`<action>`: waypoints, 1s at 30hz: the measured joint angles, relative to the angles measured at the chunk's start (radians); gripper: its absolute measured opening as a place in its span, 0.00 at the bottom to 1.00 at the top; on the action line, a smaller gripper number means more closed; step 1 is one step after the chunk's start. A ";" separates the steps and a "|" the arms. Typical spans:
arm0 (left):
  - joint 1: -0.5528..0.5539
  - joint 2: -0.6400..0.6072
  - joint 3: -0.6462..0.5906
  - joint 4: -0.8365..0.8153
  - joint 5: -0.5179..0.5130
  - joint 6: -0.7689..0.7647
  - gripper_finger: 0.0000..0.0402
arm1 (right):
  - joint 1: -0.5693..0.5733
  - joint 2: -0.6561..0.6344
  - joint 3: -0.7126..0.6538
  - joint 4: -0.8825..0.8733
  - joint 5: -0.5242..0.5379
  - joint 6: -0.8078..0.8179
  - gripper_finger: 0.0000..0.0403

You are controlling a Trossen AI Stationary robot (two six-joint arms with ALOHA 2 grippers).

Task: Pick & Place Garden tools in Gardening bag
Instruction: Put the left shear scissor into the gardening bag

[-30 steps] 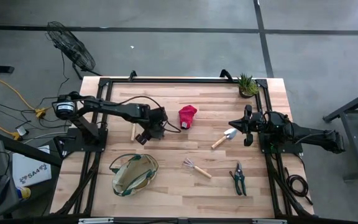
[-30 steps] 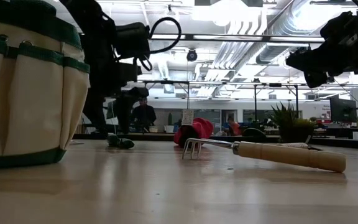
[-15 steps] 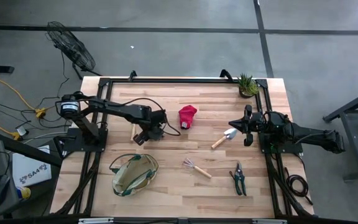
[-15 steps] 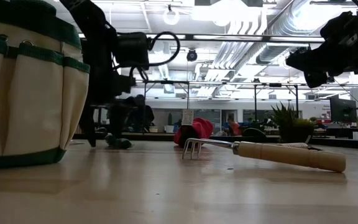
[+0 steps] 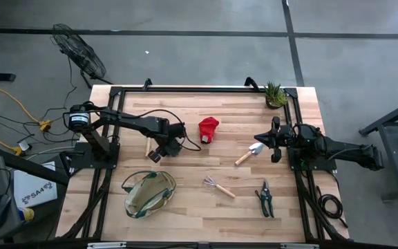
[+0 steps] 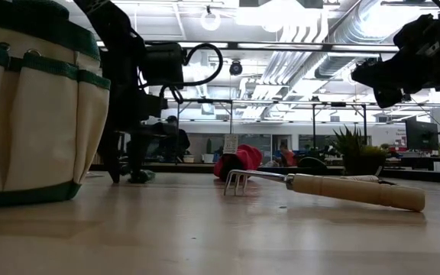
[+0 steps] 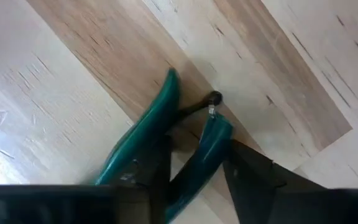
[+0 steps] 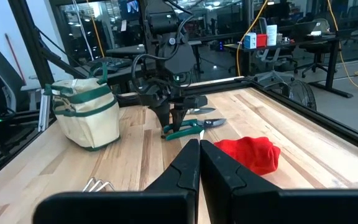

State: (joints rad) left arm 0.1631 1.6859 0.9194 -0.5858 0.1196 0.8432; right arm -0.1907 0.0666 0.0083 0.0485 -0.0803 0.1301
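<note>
My left fingers (image 7: pixel 194 180) are down on the worktop (image 5: pixel 206 207) in its left half, straddling the green handles of a pruner (image 7: pixel 166 146). One handle sits between them and the other lies just outside; whether they already pinch it I cannot tell. The pruner lies flat, its silver blades (image 8: pixel 209 122) pointing toward the far edge of the worktop. A wooden handle (image 5: pixel 148 146) shows just left of my left wrist.

My right fingers (image 8: pixel 199 163) are pressed together and hold nothing, hovering above the right side of the worktop next to the silver-bladed trowel (image 5: pixel 249 153).

The gardening bag (image 5: pixel 148 192) stands at the near left, mouth up, beige with green trim. The claw rake (image 5: pixel 219 186) lies near the middle toward the near edge, and a second pruner (image 5: pixel 265 198) lies to its right. The potted plant (image 5: pixel 276 95) stands at the far right corner.
</note>
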 joint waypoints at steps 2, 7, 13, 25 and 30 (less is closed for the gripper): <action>0.000 0.000 0.000 0.007 0.005 -0.029 0.22 | 0.000 0.000 0.000 0.000 0.000 0.000 0.01; 0.000 0.001 0.000 0.013 0.013 -0.072 0.11 | 0.000 0.000 0.000 0.000 0.000 0.000 0.01; 0.002 -0.005 0.000 0.006 0.085 -0.144 0.11 | 0.000 0.000 0.000 0.000 0.000 0.000 0.01; 0.000 -0.081 0.150 -0.105 0.197 -0.195 0.11 | 0.001 0.002 0.000 0.000 0.000 0.000 0.01; 0.002 -0.094 0.296 -0.186 0.382 -0.242 0.11 | 0.001 0.002 0.000 0.000 0.000 0.000 0.01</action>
State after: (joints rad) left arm 0.1646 1.5921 1.2150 -0.7721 0.5014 0.6013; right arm -0.1898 0.0685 0.0084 0.0483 -0.0801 0.1303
